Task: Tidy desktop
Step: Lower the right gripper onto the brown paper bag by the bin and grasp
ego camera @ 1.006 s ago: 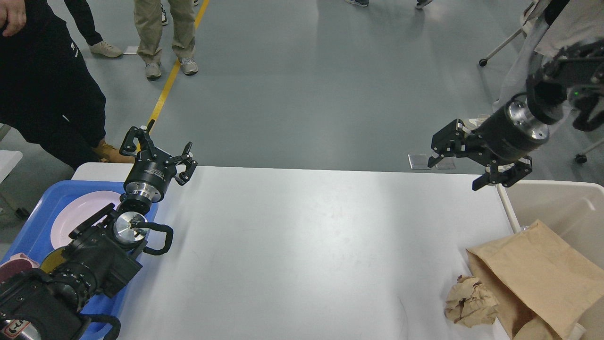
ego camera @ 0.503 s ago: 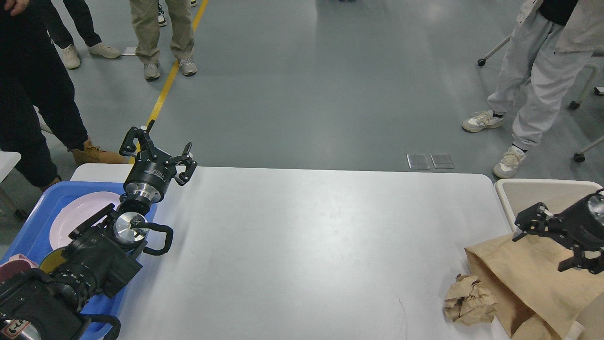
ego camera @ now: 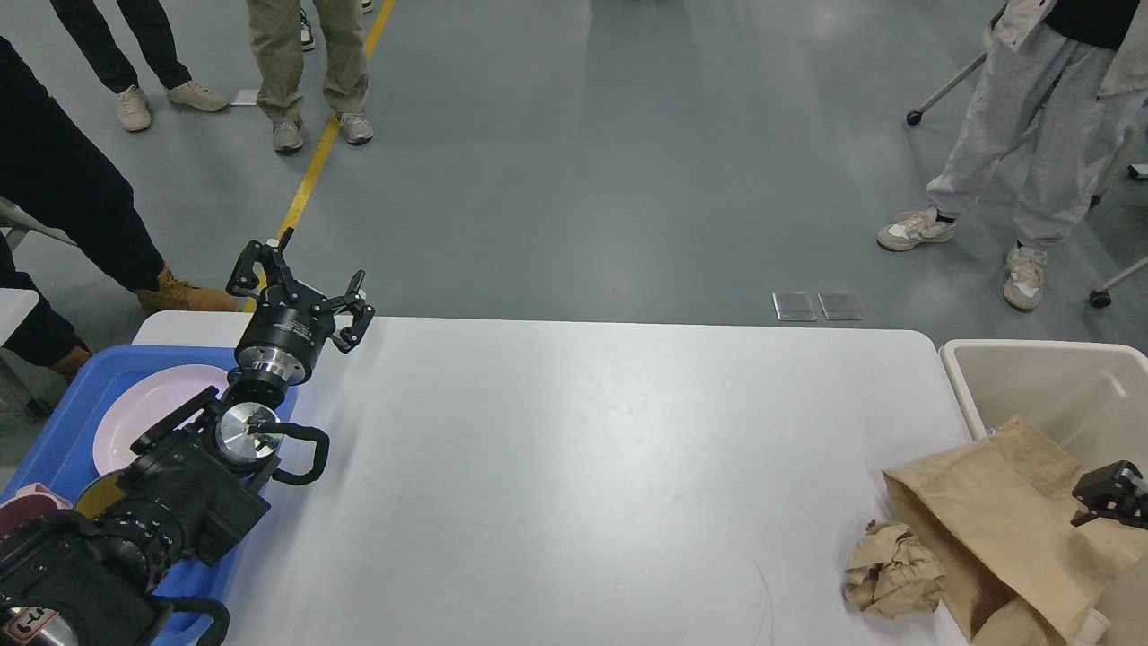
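Grey floor, bystanders' legs behind. White tabletop (ego camera: 583, 467) mostly bare. Crumpled paper (ego camera: 892, 571) beside paper bag (ego camera: 995, 520) leaning into beige bin (ego camera: 1031, 381), likely trash destination. Left pincer (ego camera: 305, 283) fingers apart, hovering over blue tray (ego camera: 63, 431) corner. Right pincer (ego camera: 1112, 493) at frame edge, can't tell.

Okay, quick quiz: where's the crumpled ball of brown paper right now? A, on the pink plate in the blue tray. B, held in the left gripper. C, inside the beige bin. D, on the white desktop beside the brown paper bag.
D: the crumpled brown paper lies on the desktop next to the brown paper bag, outside the beige bin.
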### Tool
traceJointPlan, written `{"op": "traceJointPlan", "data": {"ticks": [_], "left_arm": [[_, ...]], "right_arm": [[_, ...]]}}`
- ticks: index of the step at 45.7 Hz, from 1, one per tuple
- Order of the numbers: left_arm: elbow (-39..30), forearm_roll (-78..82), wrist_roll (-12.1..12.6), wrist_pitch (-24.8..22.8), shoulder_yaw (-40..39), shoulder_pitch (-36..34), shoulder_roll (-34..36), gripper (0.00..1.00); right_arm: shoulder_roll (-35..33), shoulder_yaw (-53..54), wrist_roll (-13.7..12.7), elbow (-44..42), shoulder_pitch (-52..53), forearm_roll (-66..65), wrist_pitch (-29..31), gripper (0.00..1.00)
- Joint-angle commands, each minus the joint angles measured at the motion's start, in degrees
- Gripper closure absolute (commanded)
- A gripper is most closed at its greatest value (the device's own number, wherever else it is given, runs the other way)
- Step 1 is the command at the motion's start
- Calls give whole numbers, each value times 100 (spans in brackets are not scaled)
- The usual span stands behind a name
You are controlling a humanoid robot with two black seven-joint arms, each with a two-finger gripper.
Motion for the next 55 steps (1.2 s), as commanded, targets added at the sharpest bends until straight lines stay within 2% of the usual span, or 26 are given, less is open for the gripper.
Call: {"op": "traceJointPlan", "data": {"ticks": [1, 13, 18, 20, 24, 26, 30, 31, 32, 55], "left_arm": [[0, -2, 0, 0, -4, -1, 0, 3], [0, -2, 0, 0, -4, 8, 0, 3], [0, -2, 0, 0, -4, -1, 0, 3], [0, 7, 0, 0, -4, -1, 0, 3], [0, -2, 0, 0, -4, -1, 0, 3], [0, 7, 0, 0, -4, 8, 0, 3], [0, 7, 0, 0, -4, 8, 0, 3], [0, -2, 0, 0, -4, 0, 0, 3], [0, -2, 0, 0, -4, -1, 0, 3], [0, 7, 0, 0, -4, 8, 0, 3]], "right_arm": [[31, 236, 5, -4, -143, 35, -59, 0], [75, 887, 5, 31, -749, 35, -999, 0], [154, 939, 5, 75, -908, 52, -1438, 5], [154, 1001, 5, 93, -987, 52, -1719, 12], [189, 1080, 5, 163, -1145, 52, -2176, 19], [189, 1098, 5, 190, -1189, 52, -2256, 34], [189, 1098, 5, 260, -1198, 52, -2239, 83], [181, 1098, 5, 286, -1215, 52, -2239, 94], [172, 1098, 5, 304, -1224, 52, -2239, 100], [-74, 1142, 5, 321, -812, 52, -2248, 100]]}}
